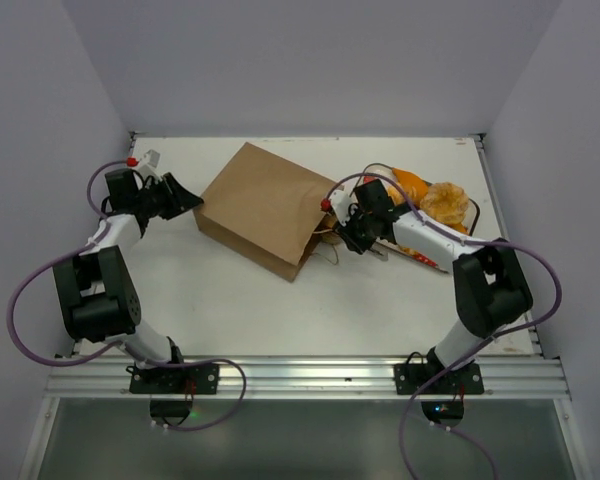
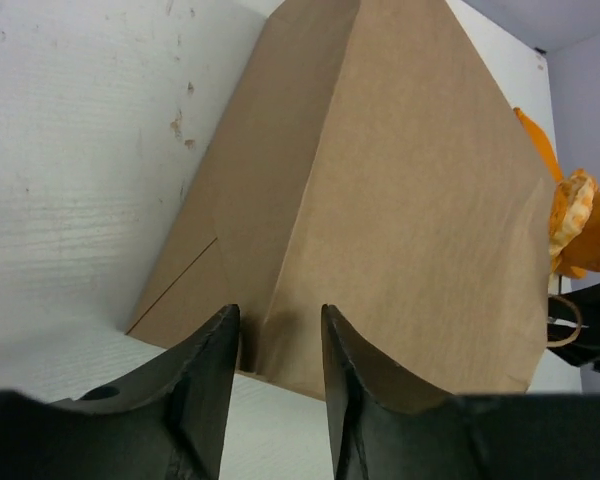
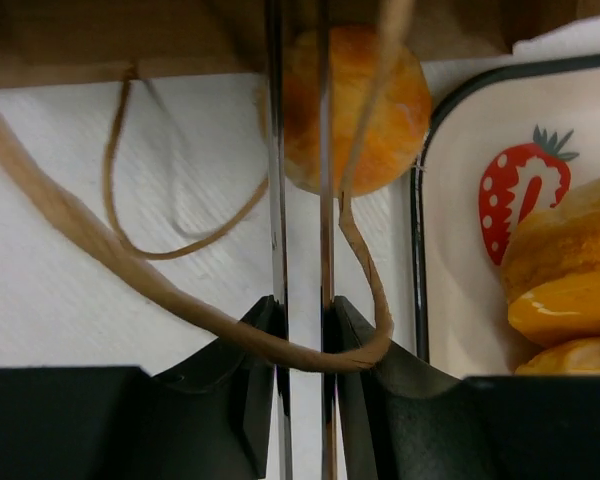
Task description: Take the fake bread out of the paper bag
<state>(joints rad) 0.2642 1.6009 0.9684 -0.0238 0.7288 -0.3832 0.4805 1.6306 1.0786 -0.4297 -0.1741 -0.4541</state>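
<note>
Has the paper bag lying on its side mid-bench, mouth toward 4 o'clock so the contents can come out sideways. Sets the left pincer at the closed base, 10 o'clock, jaws apart, probably to brace that end. Clamps the right pincer on metal tongs (handle loop draped across them), reaching a round fake bread roll just at the mouth, beside the strawberry tray at 3 o'clock.

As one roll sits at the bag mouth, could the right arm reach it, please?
Probably yes: tongs in the right gripper extend over the roll, nothing blocking; a handle loops around them and might snag.
</note>
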